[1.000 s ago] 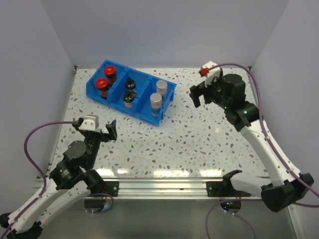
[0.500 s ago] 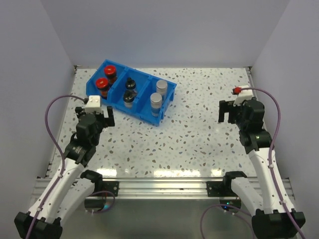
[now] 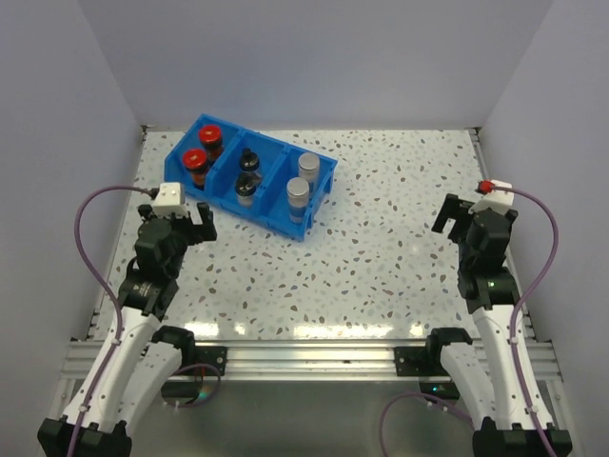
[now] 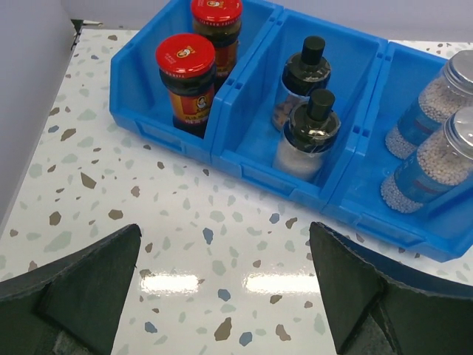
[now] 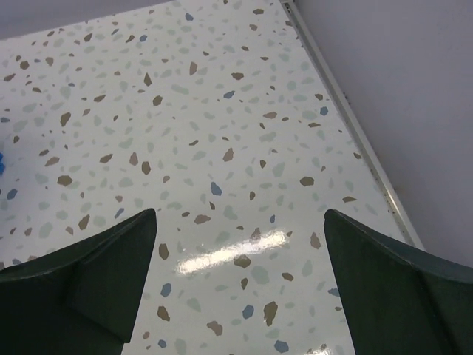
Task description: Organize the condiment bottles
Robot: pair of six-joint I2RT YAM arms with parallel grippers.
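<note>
Your right arm point(image 3: 487, 276) pulls back near-right; left arm point(image 3: 152, 271) barely shifts. Both left jaws and right jaws gape wide, empty, over the surface point(image 3: 381, 238). All condiment bottles point(image 3: 248, 181) stand in the blue bin point(image 3: 269, 211), far left.

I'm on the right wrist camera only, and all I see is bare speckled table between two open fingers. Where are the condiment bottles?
Observer: They all stand in a blue bin at the far left of the table, well away from your arm.
Operator: Are they sorted?
Observer: Yes, in pairs. From the arms' side, the red-capped jars are in the left compartment, the black-capped bottles in the middle and the silver-capped jars in the right.
Operator: What is the other arm doing?
Observer: The left tool is open and empty, above bare table just in front of the bin.
</note>
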